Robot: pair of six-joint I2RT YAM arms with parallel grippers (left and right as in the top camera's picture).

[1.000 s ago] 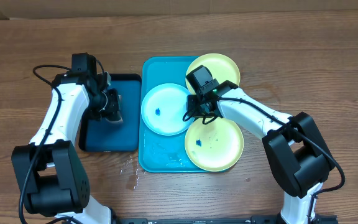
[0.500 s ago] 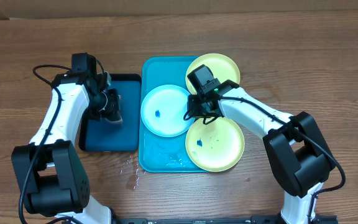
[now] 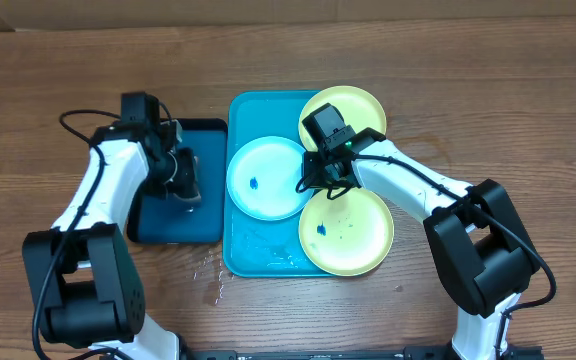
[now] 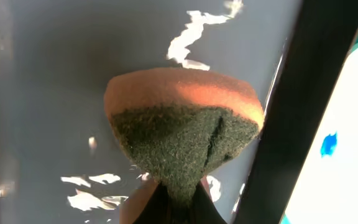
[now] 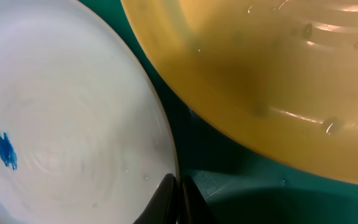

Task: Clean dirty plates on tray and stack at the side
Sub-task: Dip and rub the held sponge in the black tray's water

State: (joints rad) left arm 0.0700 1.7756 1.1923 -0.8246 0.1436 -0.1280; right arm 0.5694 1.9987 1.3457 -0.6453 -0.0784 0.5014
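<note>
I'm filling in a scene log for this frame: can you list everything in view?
turquoise tray: one, bright turquoise, table centre
light blue plate: one, light blue with a blue smear, left part of the turquoise tray
far yellow-green plate: one, pale yellow-green, tray's far right corner
near yellow-green plate: one, pale yellow-green with blue smears, tray's near right
dark-blue tray: one, dark blue, left of the turquoise tray
sponge: one, orange with a dark green face, over the dark-blue tray
water drops: a few, clear, on the table
table: one, brown wood
left gripper: shut on the sponge
right gripper: shut, at the light blue plate's right rim
</note>
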